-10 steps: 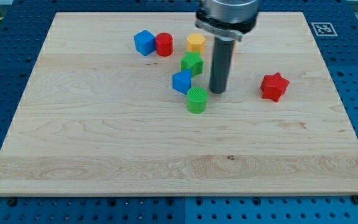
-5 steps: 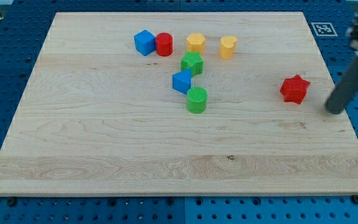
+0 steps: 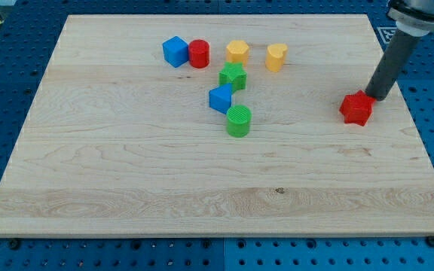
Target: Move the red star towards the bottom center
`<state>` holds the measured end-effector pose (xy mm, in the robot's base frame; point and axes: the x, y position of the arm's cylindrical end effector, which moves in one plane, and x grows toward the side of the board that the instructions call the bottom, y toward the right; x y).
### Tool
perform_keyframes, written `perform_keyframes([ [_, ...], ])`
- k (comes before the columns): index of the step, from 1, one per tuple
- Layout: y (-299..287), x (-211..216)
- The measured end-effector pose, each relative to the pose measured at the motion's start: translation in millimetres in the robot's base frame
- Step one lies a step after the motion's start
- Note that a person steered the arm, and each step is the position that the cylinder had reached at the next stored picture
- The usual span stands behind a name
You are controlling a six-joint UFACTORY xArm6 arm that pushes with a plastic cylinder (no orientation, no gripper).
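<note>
My tip (image 3: 374, 98), a bare rod end effector holding nothing, sits at the red star's (image 3: 356, 108) upper-right corner, apparently touching. Star lies near the desk's (image 3: 126, 188) right edge. Approach done; next, push it down-left toward bottom center.

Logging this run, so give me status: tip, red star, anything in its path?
My tip at the red star's upper right, touching or nearly. Star near the board's right edge, far from bottom center. Path down-left shows no blocks; green cylinder sits well left.
</note>
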<state>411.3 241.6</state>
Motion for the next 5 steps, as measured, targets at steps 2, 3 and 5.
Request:
perform_keyframes([
  [2, -29, 26],
  [3, -40, 38],
  [5, -61, 48],
])
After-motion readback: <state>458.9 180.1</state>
